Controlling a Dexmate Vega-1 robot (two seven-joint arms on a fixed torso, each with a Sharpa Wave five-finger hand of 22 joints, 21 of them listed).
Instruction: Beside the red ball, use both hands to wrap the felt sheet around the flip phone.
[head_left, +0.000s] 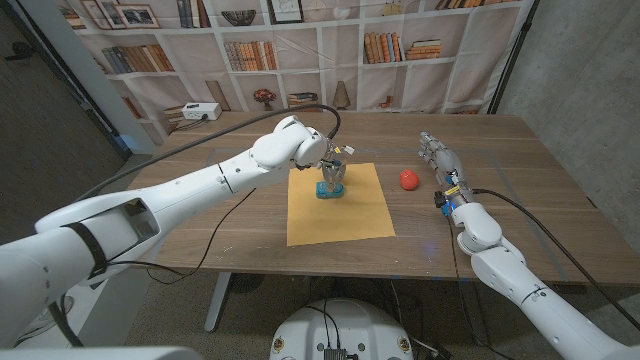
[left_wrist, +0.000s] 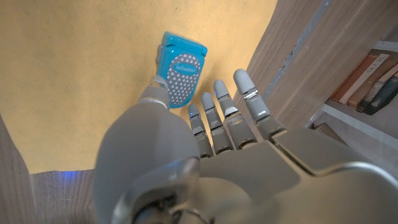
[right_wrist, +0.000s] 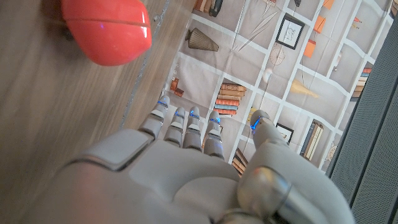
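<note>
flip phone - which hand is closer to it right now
Left. The left hand is right over the flip phone; the right hand is beyond the red ball.

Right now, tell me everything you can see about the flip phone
The flip phone is small, light blue plastic, closed, with a grey patterned panel and a small logo on its face. It lies on the yellow felt sheet, toward the sheet's far edge, left of the red ball. The left hand hovers right at it; its thumb tip seems to touch the phone's edge, but the pictures cannot settle whether it grips it.
</note>
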